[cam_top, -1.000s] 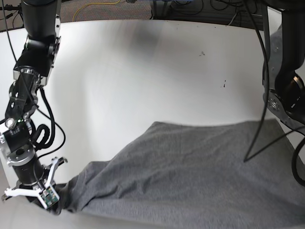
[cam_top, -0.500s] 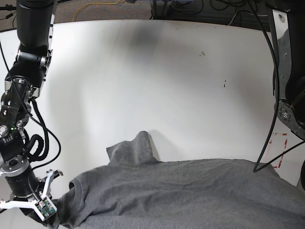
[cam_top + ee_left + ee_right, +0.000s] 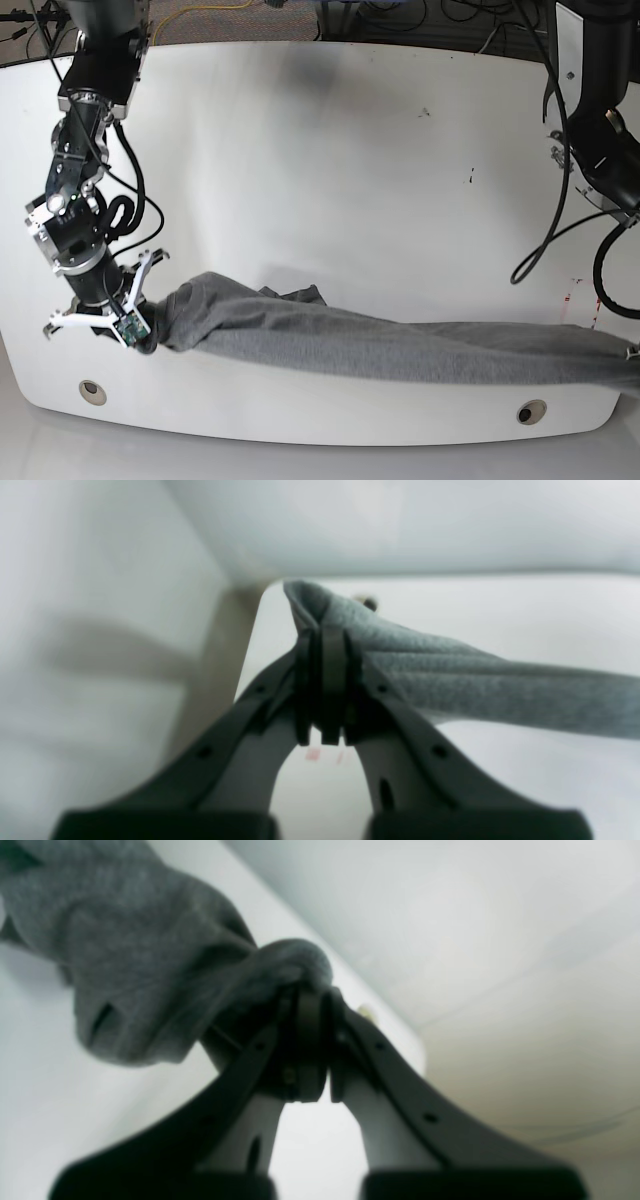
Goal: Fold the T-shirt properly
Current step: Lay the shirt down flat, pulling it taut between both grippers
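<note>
The dark grey T-shirt (image 3: 400, 345) is stretched into a long, narrow band just above the front of the white table (image 3: 350, 150). At the band's left end in the base view, my right gripper (image 3: 148, 335) is shut on a bunched fold. The right wrist view shows that same gripper (image 3: 306, 990) clamped on a thick wad of the T-shirt (image 3: 150, 960). In the left wrist view, my left gripper (image 3: 322, 635) is shut on a thin edge of the T-shirt (image 3: 475, 685), which runs off to the right. The base view cuts off the shirt's right end at its edge.
Two round holes (image 3: 92, 392) (image 3: 530, 412) sit in the table near its front edge. A small red mark (image 3: 572, 290) lies at the right. The left arm's links and cables (image 3: 590, 160) hang over the right side. Cables run behind the table's far edge.
The shirt, earlier spread wide and close to the camera, is now pulled out into a taut narrow band. Both arms have moved farther from the camera, still holding their ends.
</note>
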### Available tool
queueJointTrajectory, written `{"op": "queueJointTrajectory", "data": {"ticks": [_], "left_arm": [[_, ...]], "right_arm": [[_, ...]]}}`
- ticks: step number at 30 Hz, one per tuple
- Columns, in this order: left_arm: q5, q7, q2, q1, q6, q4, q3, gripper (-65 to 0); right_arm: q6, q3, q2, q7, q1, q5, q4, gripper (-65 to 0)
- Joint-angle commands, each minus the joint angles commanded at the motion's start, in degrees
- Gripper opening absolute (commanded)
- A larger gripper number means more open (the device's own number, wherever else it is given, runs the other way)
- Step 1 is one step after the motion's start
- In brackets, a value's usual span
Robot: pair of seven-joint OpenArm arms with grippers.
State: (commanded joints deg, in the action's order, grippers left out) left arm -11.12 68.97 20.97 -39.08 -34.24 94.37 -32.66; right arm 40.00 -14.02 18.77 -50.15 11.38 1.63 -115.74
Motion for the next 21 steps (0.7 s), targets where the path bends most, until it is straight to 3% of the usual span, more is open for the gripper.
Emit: {"op": "queueJointTrajectory", "data": {"ticks": [5,12,21], "left_arm": [[-0.09,0.0,-0.09,8.0,-0.35,3.16,-1.32,-65.0],[0.0,0.0,-1.76,17.14,-4.13,4.04,-4.31,-65.0],[0.0,0.0,-2.11,26.2,-5.76,4.04,-6.86,-65.0]], "right_arm": [[0.0,-0.44,-2.73,0.0,-6.51,0.18,0.09,-64.8],[0.0,-0.35,-7.47,0.0,-14.07,0.18,0.09,-64.8],[0.0,-0.35,-10.29,0.0,-19.25,0.18,0.18,-64.8]]}}
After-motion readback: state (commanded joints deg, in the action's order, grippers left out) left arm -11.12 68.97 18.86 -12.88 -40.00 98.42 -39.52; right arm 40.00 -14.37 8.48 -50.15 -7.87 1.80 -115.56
